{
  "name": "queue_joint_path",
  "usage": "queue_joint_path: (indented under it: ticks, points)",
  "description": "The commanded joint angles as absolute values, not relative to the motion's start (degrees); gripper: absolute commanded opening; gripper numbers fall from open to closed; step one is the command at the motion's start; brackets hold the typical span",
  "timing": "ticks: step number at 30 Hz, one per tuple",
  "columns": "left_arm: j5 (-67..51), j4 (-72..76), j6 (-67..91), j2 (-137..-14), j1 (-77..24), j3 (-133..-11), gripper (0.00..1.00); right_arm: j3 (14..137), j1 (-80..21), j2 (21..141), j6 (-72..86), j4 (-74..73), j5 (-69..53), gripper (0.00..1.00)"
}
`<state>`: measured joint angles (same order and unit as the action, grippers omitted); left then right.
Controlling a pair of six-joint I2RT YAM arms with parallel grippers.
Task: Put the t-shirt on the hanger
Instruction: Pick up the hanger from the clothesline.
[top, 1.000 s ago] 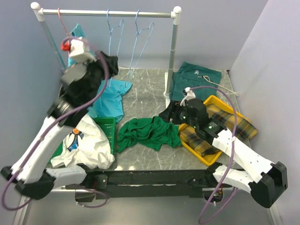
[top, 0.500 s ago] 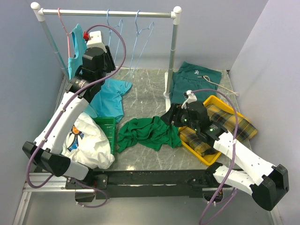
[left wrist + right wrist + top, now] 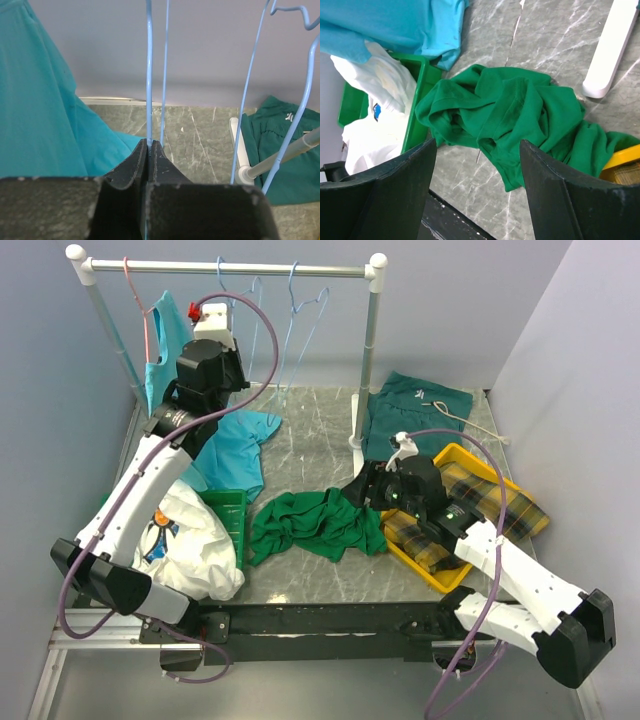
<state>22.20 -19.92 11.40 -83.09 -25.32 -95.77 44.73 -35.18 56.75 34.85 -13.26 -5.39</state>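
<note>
My left fingers (image 3: 151, 150) are pinched together on a wire of the light-blue hanger (image 3: 148, 75), up at 11 o'clock by the rail (image 3: 300, 269). The green t-shirt (image 3: 315, 523) lies crumpled mid-desk (image 3: 320, 430) — at 9 o'clock from my right fingers (image 3: 362, 486), which stand apart over it, empty.

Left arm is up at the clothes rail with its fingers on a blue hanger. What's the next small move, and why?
Probably lift the hanger straight up so its hook clears the rail. The left gripper is shut on its wire, the hook hangs on the rail, and the t-shirt lies crumpled on the table under the open right gripper.
</note>
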Motion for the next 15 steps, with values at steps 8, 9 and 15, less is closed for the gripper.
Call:
queue_joint_path:
  ticks: [8,9,15]
  points:
    - [20.13,-8.88,5.10,-75.59,-25.31,-90.00,0.01,48.08,-34.63,58.00,34.18,-9.41,-7.11,0.78]
    - [20.30,-7.40,4.75,-74.37,-25.31,-88.69,0.01,48.60,-34.63,58.36,33.58,-10.19,-7.29,0.78]
    - [19.69,-4.83,1.23,-72.42,-25.31,-87.36,0.01,47.12,-34.19,57.92,32.96,-9.41,-5.72,0.81]
